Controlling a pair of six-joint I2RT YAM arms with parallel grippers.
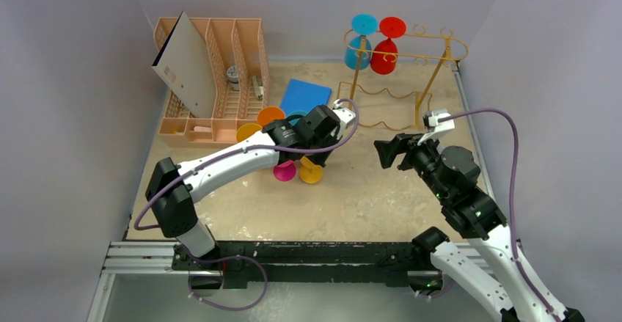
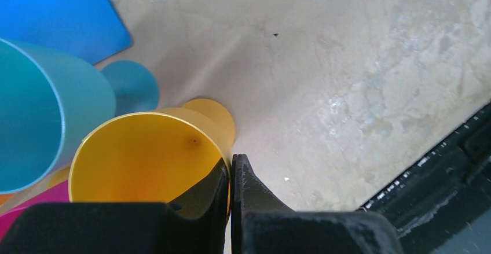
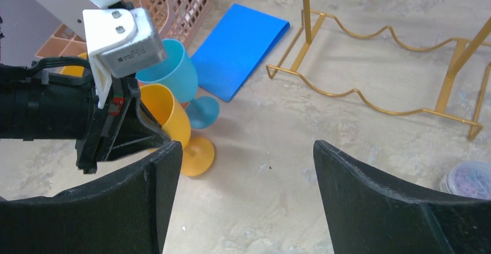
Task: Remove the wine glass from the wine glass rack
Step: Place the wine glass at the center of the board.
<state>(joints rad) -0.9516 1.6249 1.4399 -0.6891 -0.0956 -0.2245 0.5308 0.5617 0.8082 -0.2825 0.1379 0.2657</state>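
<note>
The gold wire wine glass rack (image 1: 440, 38) stands at the back right, its wavy lower bar (image 3: 370, 100) showing in the right wrist view. A blue wine glass (image 1: 359, 47) and a red one (image 1: 384, 52) hang upside down from its left end. My left gripper (image 2: 231, 164) is shut on the rim of a yellow wine glass (image 2: 145, 167), one finger inside the bowl. That glass (image 3: 173, 121) leans with its foot on the table (image 1: 311, 172). My right gripper (image 3: 246, 147) hangs open over bare table, in front of the rack (image 1: 385, 153).
A teal glass (image 3: 171, 63), a magenta glass (image 1: 284, 170) and orange glasses (image 1: 270, 114) crowd round the left gripper. A blue flat pad (image 1: 304, 94) lies behind them. A peach organizer (image 1: 220, 80) holds a white board. A small clear container (image 3: 469, 179) sits near the rack's foot.
</note>
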